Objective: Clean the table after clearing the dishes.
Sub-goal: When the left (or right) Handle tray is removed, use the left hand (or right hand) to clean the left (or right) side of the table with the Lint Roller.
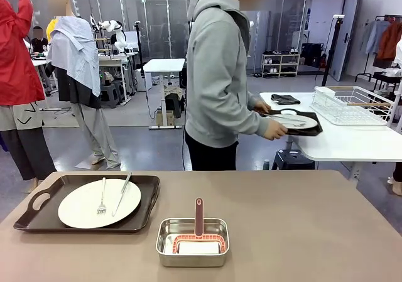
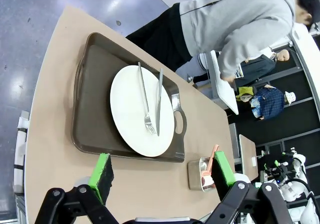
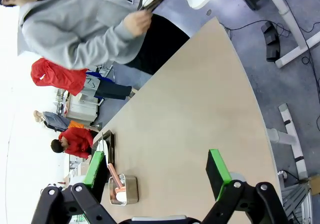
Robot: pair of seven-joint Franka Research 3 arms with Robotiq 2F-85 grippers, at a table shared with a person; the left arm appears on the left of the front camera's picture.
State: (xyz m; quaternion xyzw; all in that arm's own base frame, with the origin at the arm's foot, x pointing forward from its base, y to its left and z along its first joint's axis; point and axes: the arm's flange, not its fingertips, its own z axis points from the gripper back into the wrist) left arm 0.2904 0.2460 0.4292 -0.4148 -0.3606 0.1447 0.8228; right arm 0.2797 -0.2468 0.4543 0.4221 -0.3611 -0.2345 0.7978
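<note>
Both spread wide, gripping nothing: left hand facing the plate, right hand facing the table.

Bright, even overhead light; front view sharp. Soft, faint shadows under tray and pan on table. Sheen on pan rim. Left wrist view: glare patches on floor. Right wrist view: left edge blown out white. Both wrist views fisheye, table edges bowed, worst near picture corners.
</note>
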